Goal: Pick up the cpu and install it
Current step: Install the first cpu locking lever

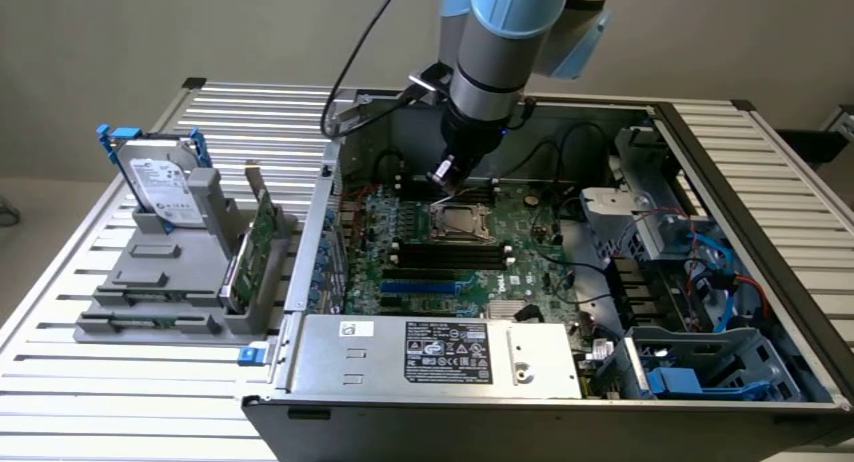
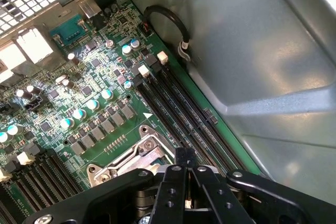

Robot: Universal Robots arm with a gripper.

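Observation:
My gripper (image 1: 450, 180) hangs inside the open computer case, just above the back edge of the square metal-framed socket (image 1: 462, 221) on the green motherboard (image 1: 441, 272). In the wrist view the two black fingers (image 2: 173, 182) are pressed together, with nothing held between them. The socket's metal frame (image 2: 131, 156) lies right beyond the fingertips, and its centre is partly hidden by the gripper.
Black memory slots (image 2: 184, 114) run beside the socket, close to the case wall (image 2: 273, 66). A power supply (image 1: 441, 354) and drive cages (image 1: 694, 282) fill the case's near and right sides. Left of the case, a grey rack (image 1: 174, 282) holds a hard drive (image 1: 163, 187).

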